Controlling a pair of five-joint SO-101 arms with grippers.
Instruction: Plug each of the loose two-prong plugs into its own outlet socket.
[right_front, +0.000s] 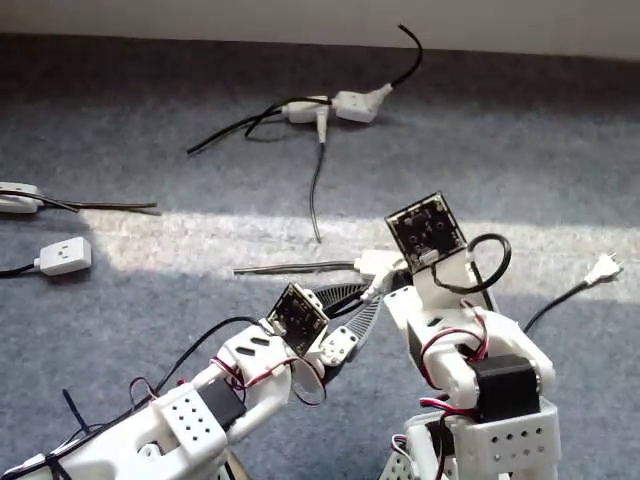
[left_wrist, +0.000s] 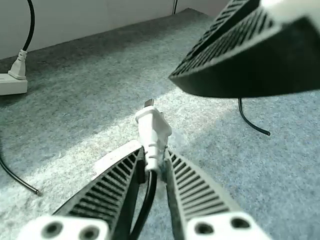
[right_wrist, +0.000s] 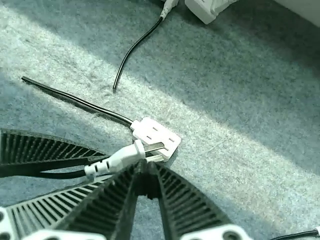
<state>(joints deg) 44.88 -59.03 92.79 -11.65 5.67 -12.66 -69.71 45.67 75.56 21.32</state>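
Plug (left_wrist: 151, 131) held at outlet socket (right_wrist: 157, 134) on grey carpet (right_front: 500, 150).
The left gripper (left_wrist: 152, 165) is closed to a narrow gap on the white two-prong plug, gripping its rear end where the black cord leaves. The prongs point away from the gripper and reach over the white socket's slotted face, not seated in the slots. The right gripper (right_wrist: 145, 172) has its fingers drawn together with nothing seen between them, its tips well above the carpet. A second loose plug (right_front: 603, 268) lies well apart on the right of the carpet, and another white socket (right_front: 65, 255) lies at the left.
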